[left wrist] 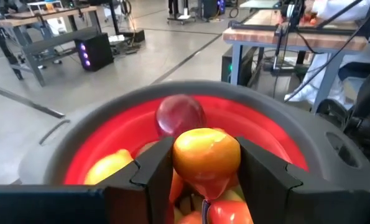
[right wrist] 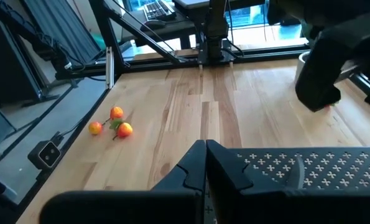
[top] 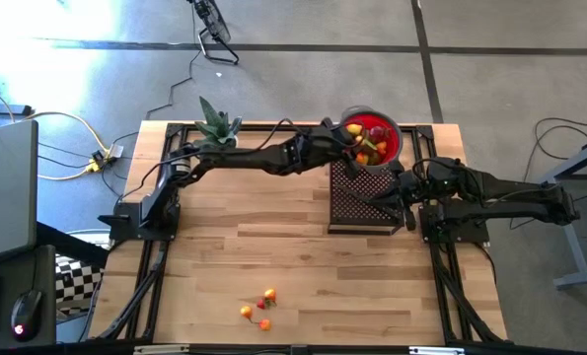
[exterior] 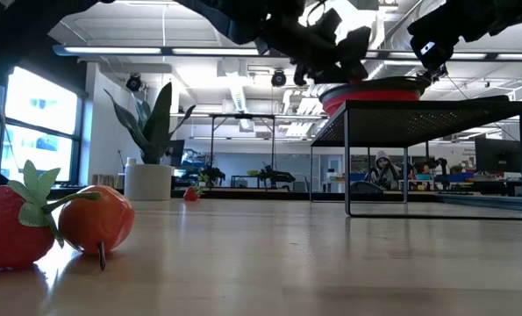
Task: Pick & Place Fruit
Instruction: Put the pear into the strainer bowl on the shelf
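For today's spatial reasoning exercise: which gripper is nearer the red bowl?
Left. The left gripper is over the red bowl, holding an orange fruit; the right gripper is beside it, above the rack.

My bench is pale wood planks in a black frame. Toward six o'clock lie a few small fruits (red and orange, clustered close). At eleven o'clock stands a potted plant; at two o'clock, a black perforated rack.

Bowl: on the rack — far right of the table.
Plant: far edge, left of bowl.
Loose fruit: near edge — well apart from rack.
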Robot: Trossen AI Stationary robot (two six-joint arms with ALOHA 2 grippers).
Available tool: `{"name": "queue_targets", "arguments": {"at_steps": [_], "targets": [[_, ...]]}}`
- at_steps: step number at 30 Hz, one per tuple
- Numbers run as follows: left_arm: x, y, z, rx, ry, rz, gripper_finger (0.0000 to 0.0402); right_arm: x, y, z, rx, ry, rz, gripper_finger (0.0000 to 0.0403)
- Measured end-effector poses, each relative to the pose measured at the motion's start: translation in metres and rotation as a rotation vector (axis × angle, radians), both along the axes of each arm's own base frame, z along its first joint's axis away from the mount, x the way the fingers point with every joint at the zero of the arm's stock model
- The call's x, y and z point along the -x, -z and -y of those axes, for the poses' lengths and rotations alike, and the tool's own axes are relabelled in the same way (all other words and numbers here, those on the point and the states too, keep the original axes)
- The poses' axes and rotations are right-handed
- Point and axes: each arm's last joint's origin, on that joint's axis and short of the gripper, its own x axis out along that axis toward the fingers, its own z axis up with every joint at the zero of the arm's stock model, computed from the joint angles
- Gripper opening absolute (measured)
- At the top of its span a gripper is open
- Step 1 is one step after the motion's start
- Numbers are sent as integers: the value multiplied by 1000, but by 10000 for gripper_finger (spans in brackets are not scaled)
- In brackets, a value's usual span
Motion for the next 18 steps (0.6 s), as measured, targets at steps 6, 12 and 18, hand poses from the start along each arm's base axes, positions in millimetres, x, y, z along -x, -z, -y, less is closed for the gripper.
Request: {"name": "queue_targets", "arguments": {"at_steps": [6,12,18], "targets": [[-1,3,0,0,0,0,158,0,0,0,0,0,-3,5],[-2,3,0,6,-1,4,159,0,0,0,7,1,-3,5],[-2,4,-1,8,-2,-5,159,0,1,0,8,2,-5,5]]}}
